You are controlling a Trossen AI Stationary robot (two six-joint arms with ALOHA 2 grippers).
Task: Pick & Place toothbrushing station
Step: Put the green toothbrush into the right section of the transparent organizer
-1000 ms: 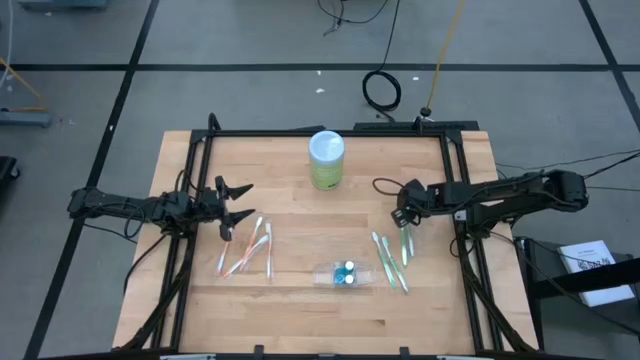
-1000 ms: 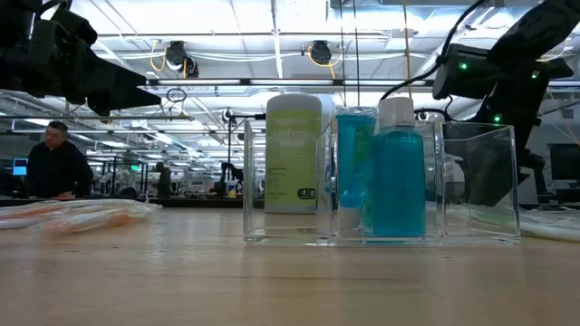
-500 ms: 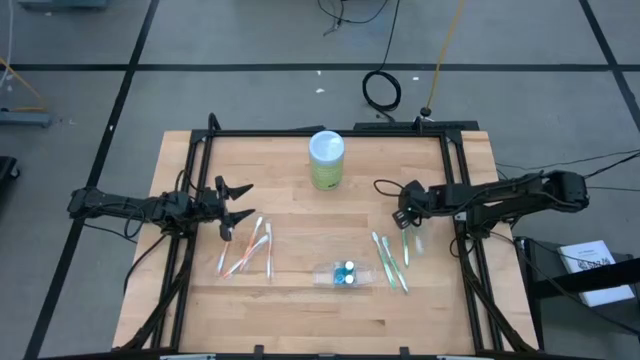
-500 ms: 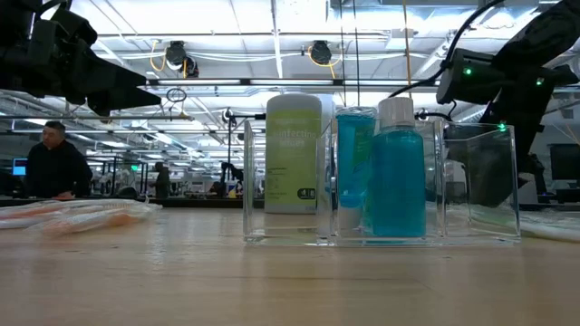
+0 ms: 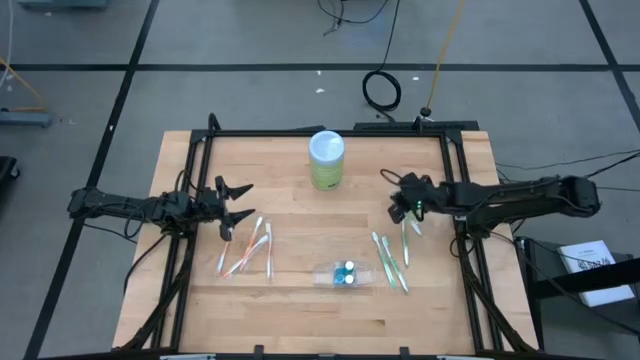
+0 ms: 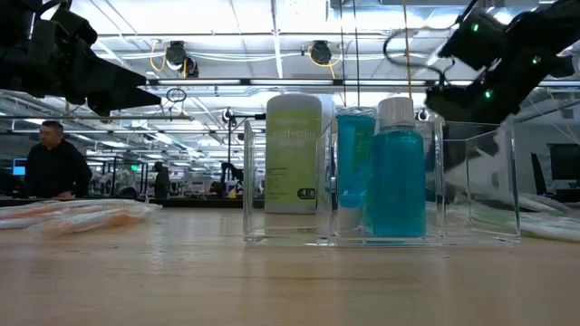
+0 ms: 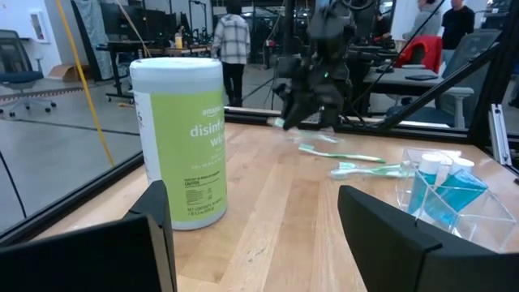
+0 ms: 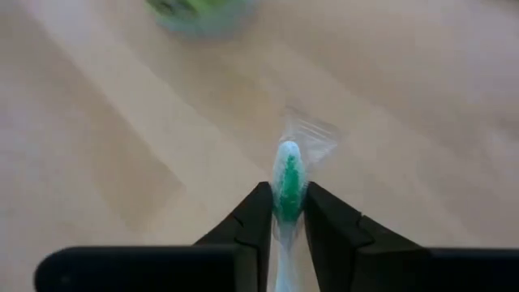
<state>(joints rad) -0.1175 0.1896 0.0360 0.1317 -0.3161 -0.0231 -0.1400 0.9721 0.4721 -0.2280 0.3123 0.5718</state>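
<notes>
clear organizer [image 5: 343,275] is sitting near the front edge of the wooden table [image 5: 300,215], holding a blue mouthwash bottle [image 6: 396,172] and a blue tube [image 6: 354,167] in its middle compartments; the end compartment toward the right arm is showing nothing inside it in the low view. just beside the organizer, on the right-arm side, two green toothbrushes [image 5: 388,262] are lying flat on the table. on the left-arm side a bunch of orange and white toothbrushes [image 5: 247,250] is lying, well apart from the organizer.

right gripper [image 5: 408,212] is hanging above the table, past the two green toothbrushes, its fingers [image 8: 253,223] pinching a green wrapped toothbrush [image 8: 288,182]; the brush is off the table, its free end pointing toward the front edge.

left gripper [image 5: 232,203] is waiting over the left side of the table, just behind the orange bunch, jaws spread wide and holding nothing.

green wipes canister [image 5: 326,160] is standing upright near the back edge, between the two arms.

far off, a person [image 6: 56,163] is showing in the room behind the table in the low view.
</notes>
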